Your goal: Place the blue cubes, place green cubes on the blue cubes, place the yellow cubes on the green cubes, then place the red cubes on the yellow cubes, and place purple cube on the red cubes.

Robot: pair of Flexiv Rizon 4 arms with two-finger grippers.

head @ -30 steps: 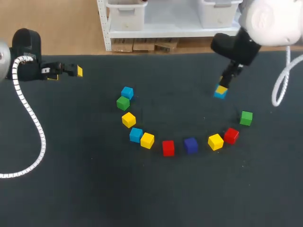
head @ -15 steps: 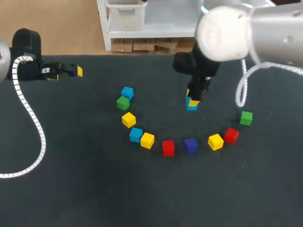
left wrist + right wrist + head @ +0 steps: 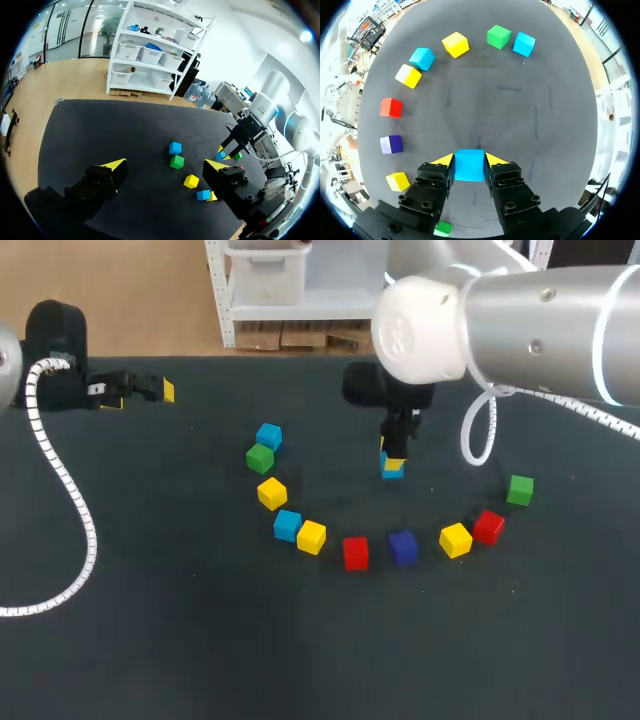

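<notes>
Right hand (image 3: 469,161) clamps a blue cube (image 3: 469,167) near the worktop's (image 3: 200,640) upper middle. Left hand (image 3: 166,165), upper left, stands spread wide.

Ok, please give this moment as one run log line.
right gripper: shut on blue cube | left gripper: open, empty | stacking: not begun

The right arm (image 3: 520,315) is fat, round and silvery white, with a thin white cable (image 3: 465,440) looping behind the jaws. The left arm (image 3: 55,340) is black with a curly white hose (image 3: 88,530). The right gripper (image 3: 470,159) is black with yellow tips
</notes>
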